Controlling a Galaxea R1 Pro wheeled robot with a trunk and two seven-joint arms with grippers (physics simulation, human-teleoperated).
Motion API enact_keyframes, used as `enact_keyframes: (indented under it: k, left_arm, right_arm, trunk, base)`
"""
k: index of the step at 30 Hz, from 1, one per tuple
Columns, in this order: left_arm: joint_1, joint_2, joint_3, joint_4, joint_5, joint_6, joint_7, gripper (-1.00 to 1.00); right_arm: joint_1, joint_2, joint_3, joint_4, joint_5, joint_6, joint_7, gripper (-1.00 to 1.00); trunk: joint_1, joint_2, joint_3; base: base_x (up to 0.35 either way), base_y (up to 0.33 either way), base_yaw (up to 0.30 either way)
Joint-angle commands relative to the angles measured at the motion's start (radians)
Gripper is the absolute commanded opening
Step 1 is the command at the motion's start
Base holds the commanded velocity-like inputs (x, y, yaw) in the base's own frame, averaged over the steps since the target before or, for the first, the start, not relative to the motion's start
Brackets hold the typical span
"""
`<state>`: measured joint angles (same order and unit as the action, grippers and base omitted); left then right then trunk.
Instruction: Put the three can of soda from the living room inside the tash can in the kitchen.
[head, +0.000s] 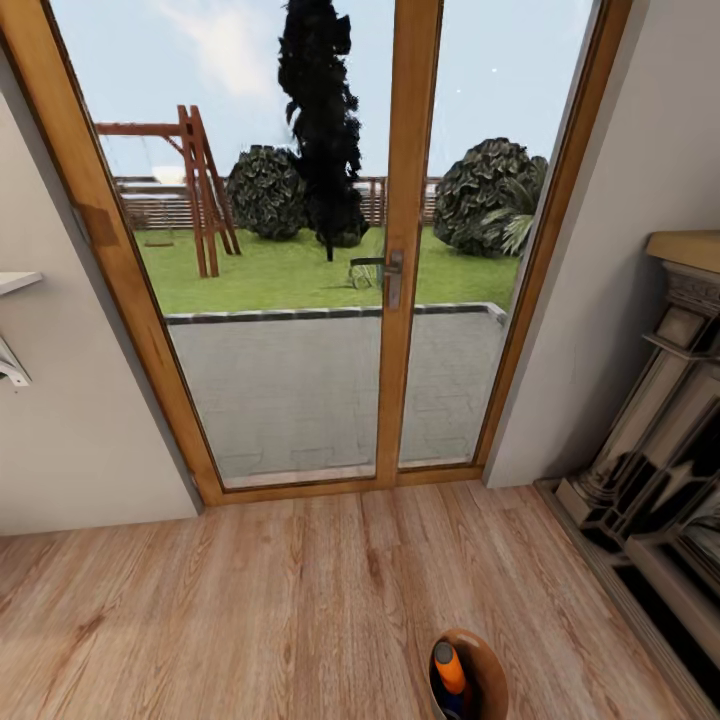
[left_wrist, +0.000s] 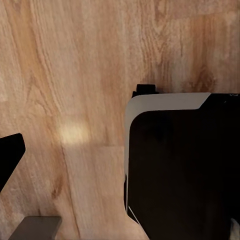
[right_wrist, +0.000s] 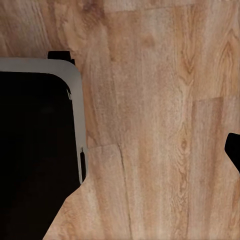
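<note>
Tash can sits at the lower edge of the head view, on the light wood plank floor, its coppery-brown inner wall turned toward the camera and its lower part cut off by the frame. Inside it one orange can of soda lies tilted against the left side, and just below that a dark blue shape shows, likely a second can, though too little is visible to be sure. So one can is counted for certain, possibly two; a third cannot be made out.

Ahead of the bin stands a tall glazed double door in a wooden frame, shut, with one metal handle on the centre post. Through the glass lie a paved patio, a lawn, a wooden swing frame and three dark shrubs or trees. To the right a dark fireplace surround reaches out along the floor; on the left wall a white shelf rests on a bracket.

Both wrist views look down on plank floor beside a black, grey-edged robot body; whether either gripper is open or closed cannot be told
</note>
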<state>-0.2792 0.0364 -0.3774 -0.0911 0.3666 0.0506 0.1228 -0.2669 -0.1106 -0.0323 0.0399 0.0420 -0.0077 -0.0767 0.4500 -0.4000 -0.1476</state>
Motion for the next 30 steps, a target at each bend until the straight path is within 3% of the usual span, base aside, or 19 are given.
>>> enact_keyframes:
  k: [1, 30]
  left_arm:
    - [0.0, 0.0, 0.0, 0.0, 0.0, 0.0, 0.0, 1.0]
    - [0.026, 0.0, 0.0, 0.001, 0.002, 0.002, 0.0, 1.0]
  right_arm:
    - [0.0, 0.0, 0.0, 0.0, -0.001, 0.0, 0.0, 1.0]
    - [0.0, 0.0, -0.002, 0.0, -0.008, 0.002, 0.007, 1.0]
  trunk:
    - [0.0, 0.0, 0.0]
    - [0.0, 0.0, 0.0]
  base:
    - [0.0, 0.0, 0.0]
    - [0.0, 0.0, 0.0]
